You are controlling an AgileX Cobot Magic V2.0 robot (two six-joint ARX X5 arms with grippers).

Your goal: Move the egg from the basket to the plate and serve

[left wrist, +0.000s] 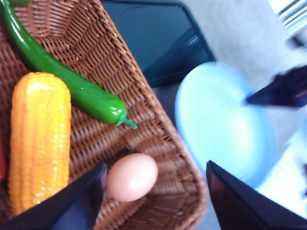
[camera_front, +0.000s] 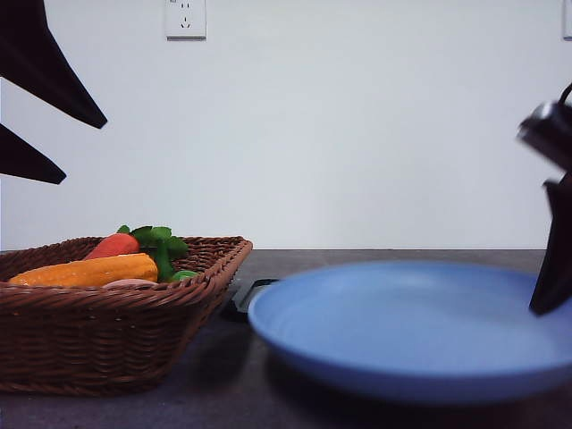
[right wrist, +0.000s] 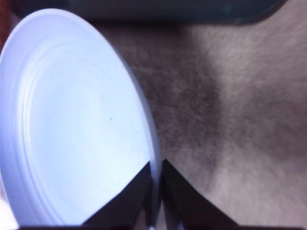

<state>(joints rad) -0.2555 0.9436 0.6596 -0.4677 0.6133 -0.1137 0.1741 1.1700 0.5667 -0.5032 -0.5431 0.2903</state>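
The plate [right wrist: 72,124] is pinched at its rim by the right gripper [right wrist: 156,191], while the left gripper [left wrist: 156,191] is held spread above the egg [left wrist: 132,177] in the basket [left wrist: 158,124] corner.

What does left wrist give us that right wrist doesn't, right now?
Left wrist: the egg lying in the basket beside the corn and green pepper, framed by the open left gripper. Right wrist: the right gripper shut on the plate's rim, plus bare grey table. Both: the empty light-blue plate and the dark tray behind it.
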